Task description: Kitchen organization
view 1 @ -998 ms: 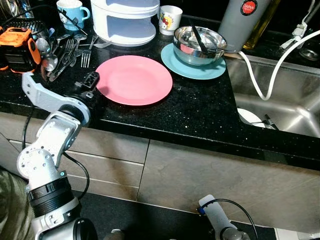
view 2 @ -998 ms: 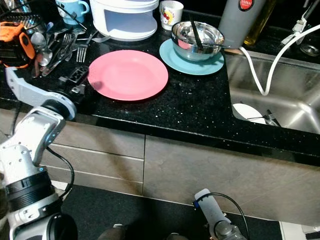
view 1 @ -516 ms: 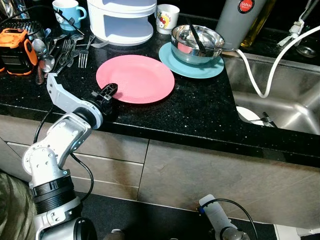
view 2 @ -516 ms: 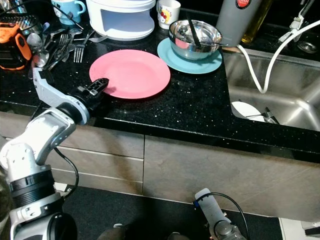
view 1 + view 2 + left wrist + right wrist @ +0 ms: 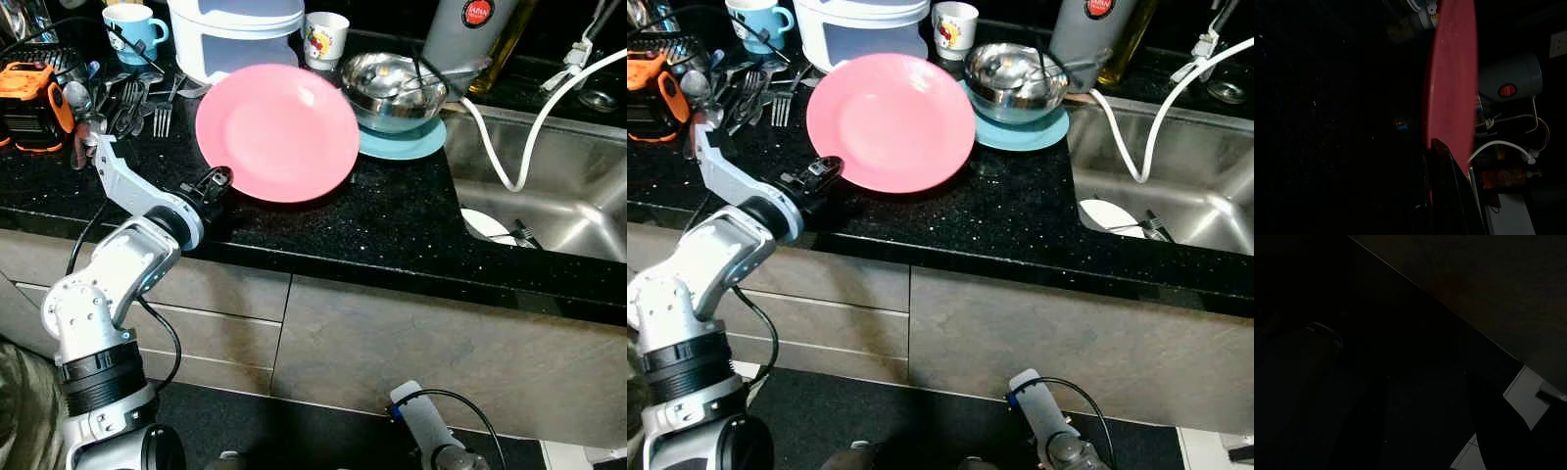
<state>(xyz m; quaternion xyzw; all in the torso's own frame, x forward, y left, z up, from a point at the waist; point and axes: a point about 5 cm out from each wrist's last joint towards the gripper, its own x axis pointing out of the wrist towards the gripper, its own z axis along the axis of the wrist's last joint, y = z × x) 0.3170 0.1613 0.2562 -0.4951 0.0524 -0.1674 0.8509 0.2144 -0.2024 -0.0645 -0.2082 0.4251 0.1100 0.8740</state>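
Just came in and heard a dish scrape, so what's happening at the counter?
The robot's left gripper is shut on the rim of the round pink plate and holds it tilted up off the black speckled countertop. Beyond it, a steel bowl sits on a light blue plate, next to the steel sink. The right arm hangs idle by the cabinets.

Counter: black speckled stone worktop [image 5: 392, 220]
Cabinets: grey-brown flat drawer fronts [image 5: 411, 343]
Sink: stainless steel basin [image 5: 558, 196]
Floor: dark [image 5: 284, 426]
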